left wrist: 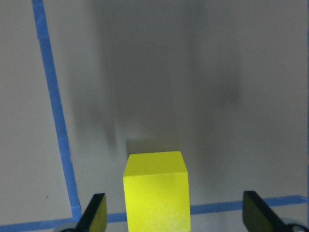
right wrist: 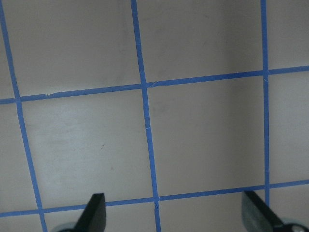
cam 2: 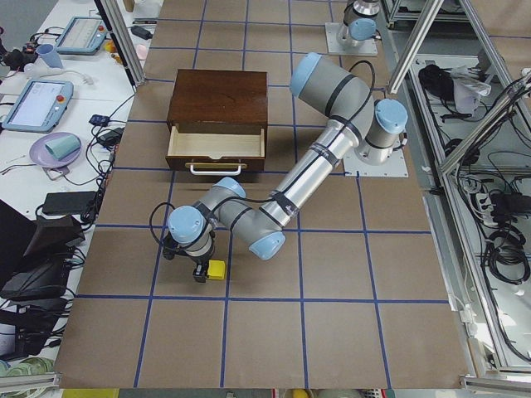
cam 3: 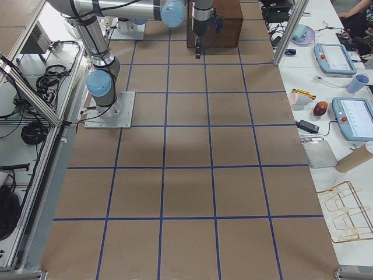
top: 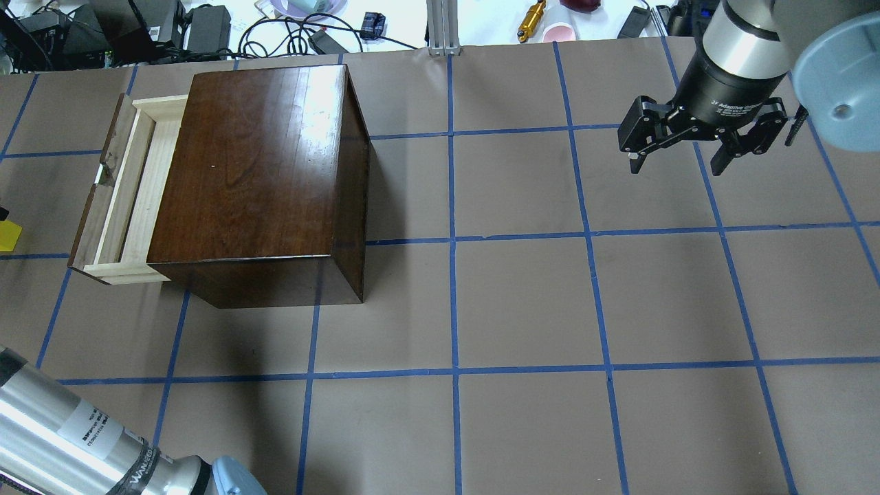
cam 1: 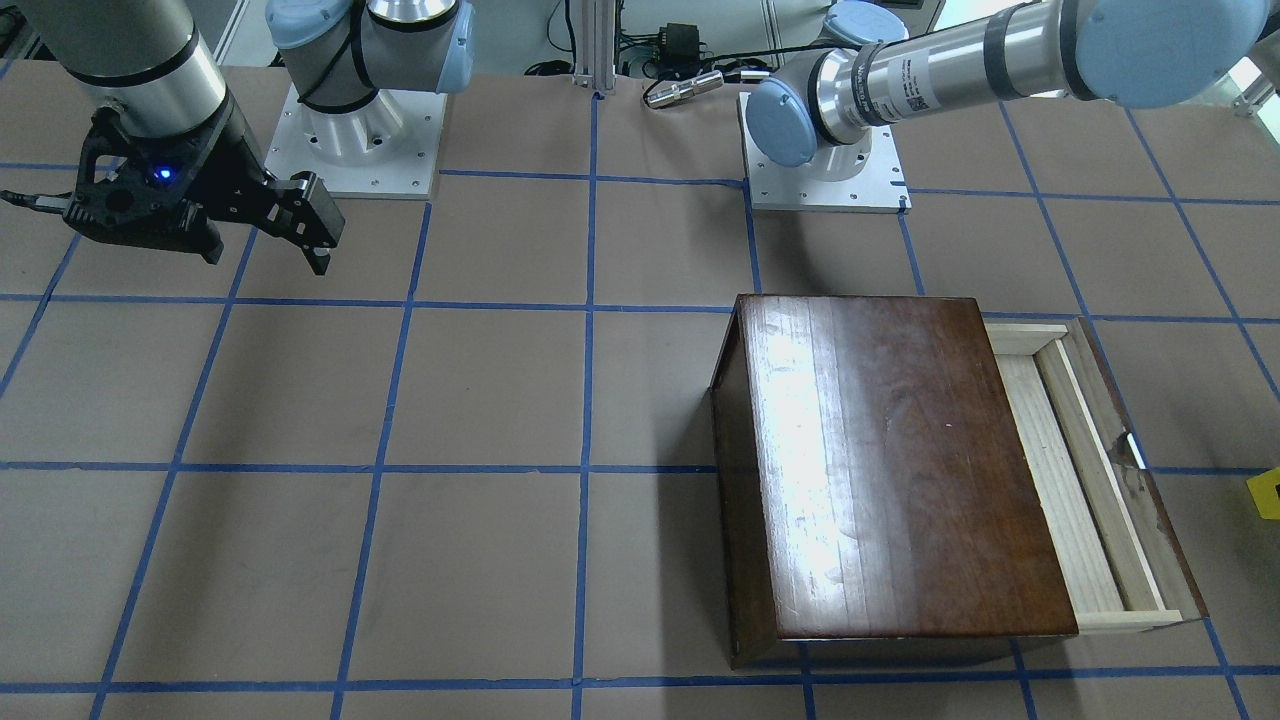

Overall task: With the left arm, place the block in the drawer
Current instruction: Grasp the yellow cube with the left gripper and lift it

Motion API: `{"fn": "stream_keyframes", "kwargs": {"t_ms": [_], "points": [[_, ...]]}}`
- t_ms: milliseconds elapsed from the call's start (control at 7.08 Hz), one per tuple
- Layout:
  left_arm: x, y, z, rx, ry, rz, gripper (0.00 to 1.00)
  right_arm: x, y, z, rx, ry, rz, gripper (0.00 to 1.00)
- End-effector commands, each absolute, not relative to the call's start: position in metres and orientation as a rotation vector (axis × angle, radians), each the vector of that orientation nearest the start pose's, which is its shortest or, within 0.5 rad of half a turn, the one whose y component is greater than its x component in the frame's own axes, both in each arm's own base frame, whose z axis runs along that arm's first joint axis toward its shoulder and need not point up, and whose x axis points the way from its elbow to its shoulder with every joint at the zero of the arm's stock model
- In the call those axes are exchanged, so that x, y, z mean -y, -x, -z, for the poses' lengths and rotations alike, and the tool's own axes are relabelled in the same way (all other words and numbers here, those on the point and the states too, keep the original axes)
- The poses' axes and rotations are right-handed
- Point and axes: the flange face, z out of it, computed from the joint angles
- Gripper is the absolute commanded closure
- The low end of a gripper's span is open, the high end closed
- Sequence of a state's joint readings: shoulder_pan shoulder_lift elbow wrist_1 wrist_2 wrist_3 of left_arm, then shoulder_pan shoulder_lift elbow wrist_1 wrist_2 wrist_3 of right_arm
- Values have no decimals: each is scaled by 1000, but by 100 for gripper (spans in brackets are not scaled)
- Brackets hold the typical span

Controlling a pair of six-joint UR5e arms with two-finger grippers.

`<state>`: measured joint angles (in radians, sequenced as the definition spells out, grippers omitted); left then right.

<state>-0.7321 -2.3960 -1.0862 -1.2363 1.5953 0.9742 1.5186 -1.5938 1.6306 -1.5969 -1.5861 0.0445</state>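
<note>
The yellow block (left wrist: 155, 191) sits on the brown table, below the two fingers of my left gripper (left wrist: 176, 215). The gripper is open. In the exterior left view the left gripper (cam 2: 197, 267) is a little above the table, over the block (cam 2: 216, 269), in front of the drawer (cam 2: 216, 143). The drawer (top: 130, 192) is pulled out of the dark wooden cabinet (top: 261, 172) and looks empty. The block shows at the frame edge in the overhead view (top: 8, 236) and the front view (cam 1: 1266, 492). My right gripper (top: 677, 163) is open and empty above the table, far from the cabinet.
Blue tape lines grid the table (top: 522, 302). The left arm's base (cam 1: 822, 170) and the right arm's base (cam 1: 355, 140) stand along the robot's edge. Cables and small items (top: 536, 17) lie beyond the far edge.
</note>
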Motion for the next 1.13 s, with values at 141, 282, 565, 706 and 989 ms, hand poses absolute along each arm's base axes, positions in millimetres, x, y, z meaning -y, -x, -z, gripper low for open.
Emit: {"fn": "stream_keyframes", "kwargs": {"t_ms": [141,282,565,706,989], "points": [[619,-493,-197,-3142,-244,-55,0,487,-107,-472,-3153,-152,-17,0],[617,-494,-194,-3145,-247,-59,0,487,-107,-472,-3153,-152,-17,0],[614,-498,-193,-3139,-316,-52,7,487,-107,-472,-3153,-152,-17,0],[612,-501,-192,-3138,-310,-49,21,487,-107,-472,-3153,-152,-17,0],[612,-501,-192,-3137,-309,-51,61,487,-107,-472,-3153,-152,-17,0]]}}
